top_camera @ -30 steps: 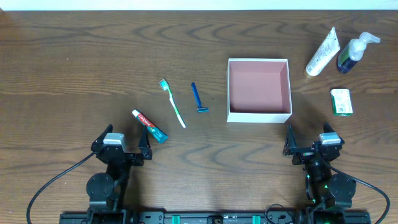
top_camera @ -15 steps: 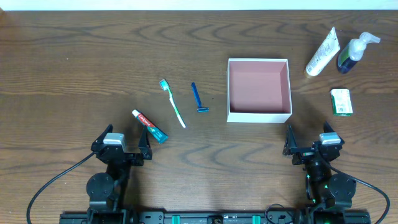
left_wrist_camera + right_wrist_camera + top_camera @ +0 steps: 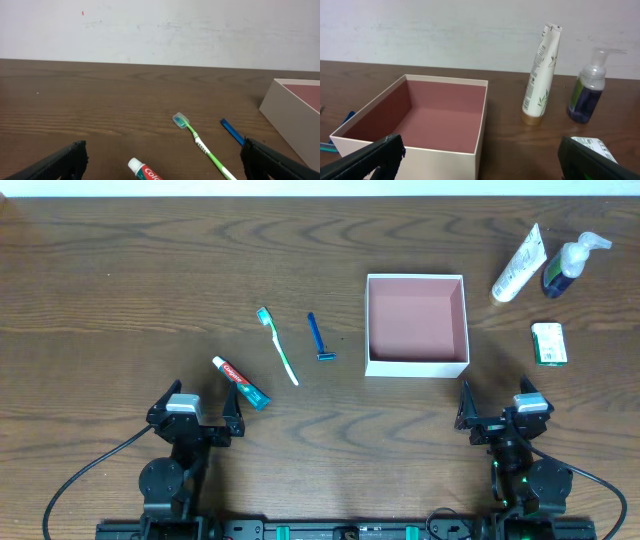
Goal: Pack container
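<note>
Overhead view: opening step, judging by the empty container (image 3: 417,366) at 2 o'clock from table centre, its dusty-pink floor bare. Both arms sit at the 6 o'clock edge: left gripper (image 3: 200,406) spread wide with nothing between the fingers, right gripper (image 3: 495,406) likewise released and empty.

At the container's 9 o'clock, well apart from it: razor (image 3: 318,338), toothbrush (image 3: 278,346), then toothpaste tube (image 3: 240,383), nearest the left gripper at its 1 o'clock. At the container's 2 to 3 o'clock: lotion tube (image 3: 519,264), pump bottle (image 3: 565,268), soap packet (image 3: 549,343).

Next move probably calls for a reach to the closest item, toothpaste tube for the left or soap packet for the right. Fingers to straddle its narrow width, then a lift clear over the thin white wall.

Hard to make out:
- **Left wrist view:** toothpaste tube cut off by the bottom edge, razor head hidden behind a finger, container cropped at 3 o'clock.
- **Right wrist view:** soap packet half hidden behind a finger, razor only a sliver at 9 o'clock.
- **Overhead view:** label print too small to read.
</note>
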